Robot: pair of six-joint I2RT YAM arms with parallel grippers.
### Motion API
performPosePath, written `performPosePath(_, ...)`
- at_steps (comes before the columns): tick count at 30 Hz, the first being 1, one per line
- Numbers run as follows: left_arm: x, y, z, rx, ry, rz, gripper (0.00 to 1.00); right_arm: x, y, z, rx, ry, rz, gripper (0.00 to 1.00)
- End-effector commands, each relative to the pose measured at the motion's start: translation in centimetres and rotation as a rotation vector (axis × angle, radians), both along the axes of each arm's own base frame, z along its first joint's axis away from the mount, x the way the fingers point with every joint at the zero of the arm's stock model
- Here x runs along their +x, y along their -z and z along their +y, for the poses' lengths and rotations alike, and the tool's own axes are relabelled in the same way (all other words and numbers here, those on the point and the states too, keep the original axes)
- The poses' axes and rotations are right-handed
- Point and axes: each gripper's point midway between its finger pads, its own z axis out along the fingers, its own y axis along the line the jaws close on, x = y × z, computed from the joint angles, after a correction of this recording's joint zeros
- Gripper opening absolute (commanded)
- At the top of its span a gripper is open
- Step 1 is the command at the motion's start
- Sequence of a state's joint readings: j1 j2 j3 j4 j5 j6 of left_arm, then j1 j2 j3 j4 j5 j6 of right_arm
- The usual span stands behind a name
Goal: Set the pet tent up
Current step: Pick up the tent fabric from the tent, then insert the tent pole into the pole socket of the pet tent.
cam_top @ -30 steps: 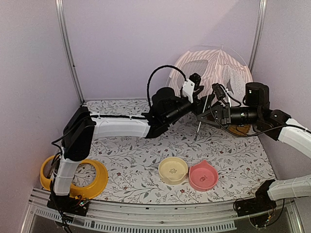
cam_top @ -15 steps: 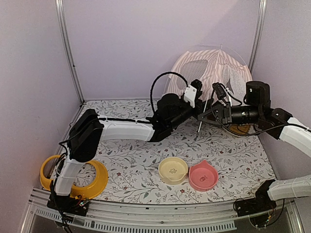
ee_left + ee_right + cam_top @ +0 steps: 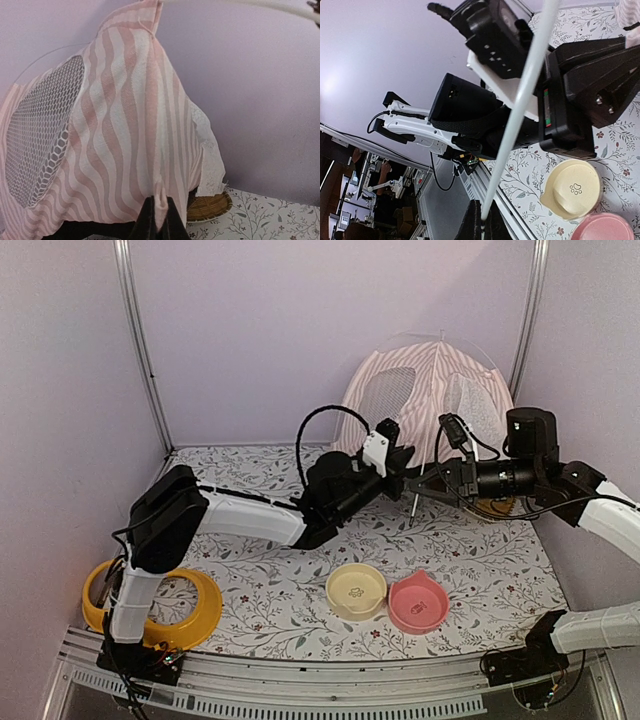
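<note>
Pet tent (image 3: 430, 390) against the back wall (image 3: 300, 330), gripped from both sides.
Left gripper (image 3: 160, 222) is closed on the tent's pink hem tab (image 3: 160, 202); right gripper (image 3: 481, 220) pinches the thin clear pole (image 3: 518, 110); best hold the tab taut while the pole is fed steadily; no writing readable, only a paw print on the cream bowl (image 3: 572, 190).

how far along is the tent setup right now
Still under way: the pet tent is raised into a dome at the back, mesh panels showing. In hand: the left gripper is shut on a fabric tab at the tent's lower edge, and the right gripper is shut on a thin pole. Left: the pole's lower end hangs free in the top view, so it likely needs seating before the arms let go.
</note>
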State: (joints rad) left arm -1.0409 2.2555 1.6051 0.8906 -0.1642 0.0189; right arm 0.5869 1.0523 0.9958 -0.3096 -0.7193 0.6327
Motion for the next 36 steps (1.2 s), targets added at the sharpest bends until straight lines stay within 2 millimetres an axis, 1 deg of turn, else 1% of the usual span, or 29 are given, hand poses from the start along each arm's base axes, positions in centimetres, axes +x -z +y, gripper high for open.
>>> performPosePath(1,-2.4,-1.8,1.5,-0.014,0.001,-0.053,0.0,2.8,-6.1,-1.5,0.074,0.172,-0.239,0.0)
performPosePath(3,-3.5,-1.9,1.9,0.0,0.007,-0.072,0.0,4.0,-6.6,-2.2,0.073,0.25,-0.263,0.0)
performPosePath(5,-4.4,-0.8,2.2,0.033,0.011,-0.071,0.0,5.0,-7.4,-2.7,0.085,0.313,-0.3,0.0)
performPosePath(8,-5.9,0.7,2.5,0.071,0.025,-0.064,0.0,6.3,-8.4,-2.9,0.116,0.367,-0.344,0.0)
performPosePath(12,-7.8,2.2,2.8,0.12,0.034,-0.057,0.0,7.9,-8.3,-2.1,0.123,0.38,-0.36,0.0)
performPosePath(20,-11.1,5.7,4.3,0.202,0.044,-0.01,0.0,9.8,-8.9,-2.4,0.137,0.46,-0.425,0.0)
performPosePath(23,-11.8,7.3,4.7,0.235,0.05,0.011,0.0,10.3,-9.3,-2.3,0.143,0.473,-0.442,0.0)
performPosePath(26,-12.4,8.3,4.8,0.257,0.058,0.028,0.0,10.7,-9.5,-1.8,0.155,0.461,-0.452,0.0)
performPosePath(32,-13.4,9.5,4.7,0.292,0.068,0.039,0.0,11.4,-9.8,-1.0,0.187,0.445,-0.458,0.0)
performPosePath(36,-13.7,10.2,4.8,0.314,0.066,0.046,0.0,11.6,-10.4,-1.1,0.205,0.455,-0.474,0.0)
